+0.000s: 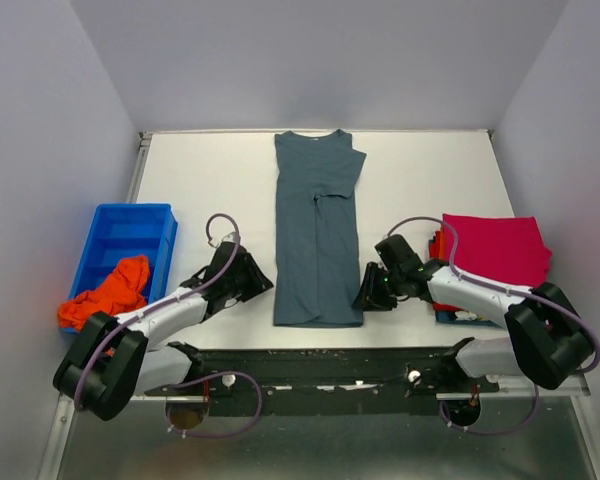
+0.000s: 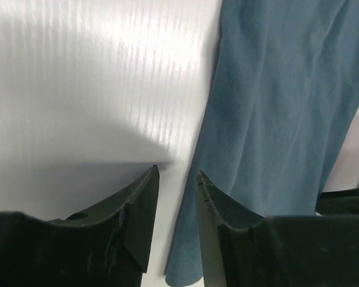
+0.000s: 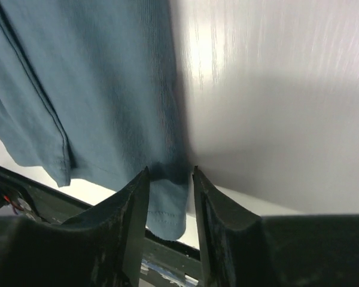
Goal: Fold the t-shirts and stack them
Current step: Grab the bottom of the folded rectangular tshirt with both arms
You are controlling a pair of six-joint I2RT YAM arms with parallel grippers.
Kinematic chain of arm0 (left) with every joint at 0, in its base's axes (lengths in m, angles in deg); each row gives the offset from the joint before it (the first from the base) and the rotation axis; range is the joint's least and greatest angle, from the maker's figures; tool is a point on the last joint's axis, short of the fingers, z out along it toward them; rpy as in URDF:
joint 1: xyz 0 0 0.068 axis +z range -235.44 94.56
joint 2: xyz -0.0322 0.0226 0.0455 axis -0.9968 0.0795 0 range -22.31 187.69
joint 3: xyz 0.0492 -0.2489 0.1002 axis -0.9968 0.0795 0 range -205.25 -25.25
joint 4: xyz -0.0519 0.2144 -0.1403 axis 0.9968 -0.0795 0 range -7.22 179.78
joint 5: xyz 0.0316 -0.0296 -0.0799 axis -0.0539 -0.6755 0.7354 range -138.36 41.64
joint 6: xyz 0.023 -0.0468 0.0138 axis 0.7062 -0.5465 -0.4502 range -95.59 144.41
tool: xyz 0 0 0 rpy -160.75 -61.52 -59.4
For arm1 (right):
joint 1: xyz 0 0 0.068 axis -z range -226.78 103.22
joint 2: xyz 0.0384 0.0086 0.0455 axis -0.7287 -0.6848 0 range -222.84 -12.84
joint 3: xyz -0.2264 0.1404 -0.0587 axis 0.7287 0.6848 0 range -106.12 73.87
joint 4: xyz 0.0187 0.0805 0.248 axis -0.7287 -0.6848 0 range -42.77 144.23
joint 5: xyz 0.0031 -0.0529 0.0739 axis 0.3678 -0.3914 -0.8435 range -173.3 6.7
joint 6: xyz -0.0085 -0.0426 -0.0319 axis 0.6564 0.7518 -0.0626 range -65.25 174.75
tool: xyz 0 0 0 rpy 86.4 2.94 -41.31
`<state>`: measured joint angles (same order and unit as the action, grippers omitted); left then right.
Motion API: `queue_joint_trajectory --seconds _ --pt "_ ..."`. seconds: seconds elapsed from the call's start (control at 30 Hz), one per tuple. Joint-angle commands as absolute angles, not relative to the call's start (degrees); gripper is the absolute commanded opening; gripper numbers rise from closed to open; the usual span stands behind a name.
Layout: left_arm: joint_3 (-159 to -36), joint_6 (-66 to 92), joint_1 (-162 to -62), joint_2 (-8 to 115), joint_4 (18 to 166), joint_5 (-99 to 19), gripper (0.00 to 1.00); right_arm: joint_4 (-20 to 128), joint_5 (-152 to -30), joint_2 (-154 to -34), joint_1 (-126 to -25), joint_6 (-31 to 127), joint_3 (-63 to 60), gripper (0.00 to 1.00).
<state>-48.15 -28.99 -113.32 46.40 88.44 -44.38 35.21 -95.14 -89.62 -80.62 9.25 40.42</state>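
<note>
T-shirts sit in three places in the overhead view: the slate grey-blue t-shirt (image 1: 315,240) lies flat as a long strip down the middle of the table (image 1: 210,180), collar at the far edge, hem at the near edge; a magenta-pink t-shirt (image 1: 495,250) rests folded on a red t-shirt (image 1: 438,245) by the right edge; an orange t-shirt (image 1: 110,292) is crumpled in the blue bin (image 1: 120,225) beside the left edge; the left gripper (image 1: 265,283) and right gripper (image 1: 365,295) flank the strip near its hem.

Left wrist view: the fingers stand apart over the cloth's long edge, with the hem corner showing between them.

Right wrist view: the fingers stand apart astride the hem corner and are not pinching it.

The cloth looks light, limp and thin, likely to sag and crease; the stitched hem corners seem the best hold, taken together so the strip folds evenly; no label or writing can be read.
</note>
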Motion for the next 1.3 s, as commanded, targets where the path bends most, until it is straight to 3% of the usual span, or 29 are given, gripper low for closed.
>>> queue_joint_trajectory --seconds 0.0,0.17,0.3,0.47,0.53,0.6,0.67,0.7,0.83,0.97,1.1,1.27 --pt "-44.0 -33.1 -117.0 45.0 85.4 -42.7 0.44 33.0 -95.2 -88.6 -83.1 7.0 43.5 0.42" --pt "-44.9 -34.3 -120.2 46.0 81.8 -41.8 0.43 29.9 -94.6 -85.0 -84.1 6.8 44.5 0.4" --pt "-44.8 -35.7 -122.8 47.6 81.3 -40.7 0.4 29.0 -95.2 -83.7 -84.3 6.8 45.5 0.27" --pt "-44.6 -36.8 -124.9 48.8 80.0 -40.8 0.25 29.7 -96.0 -83.9 -84.7 6.7 46.4 0.09" --pt "-44.6 -36.8 -125.1 48.4 78.4 -41.4 0.1 29.7 -96.3 -84.0 -84.8 6.8 46.5 0.02" --pt "-44.6 -36.5 -125.3 47.0 75.6 -42.5 0.01 29.6 -96.5 -83.9 -84.9 6.8 46.5 0.01" --pt "-44.8 -36.3 -125.2 44.9 72.6 -44.0 0.0 29.4 -96.5 -83.4 -84.9 6.9 46.6 0.01" --pt "-44.8 -36.3 -125.3 43.5 71.2 -44.8 0.01 29.1 -96.5 -83.2 -84.9 7.0 46.7 0.01" --pt "-45.6 -36.3 -125.2 38.7 66.0 -46.5 0.38 28.5 -96.3 -82.5 -85.0 7.4 46.3 0.01" --pt "-45.1 -36.8 -125.2 32.7 63.7 -44.9 0.59 27.9 -96.0 -82.0 -85.0 7.7 46.3 0.01" --pt "-44.7 -37.0 -125.7 34.6 65.1 -41.2 0.63 27.9 -96.0 -82.1 -85.0 7.9 46.4 0.01" --pt "-42.7 -38.5 -126.7 38.0 70.2 -37.7 0.53 28.4 -96.2 -82.5 -85.0 7.8 46.5 0.01"
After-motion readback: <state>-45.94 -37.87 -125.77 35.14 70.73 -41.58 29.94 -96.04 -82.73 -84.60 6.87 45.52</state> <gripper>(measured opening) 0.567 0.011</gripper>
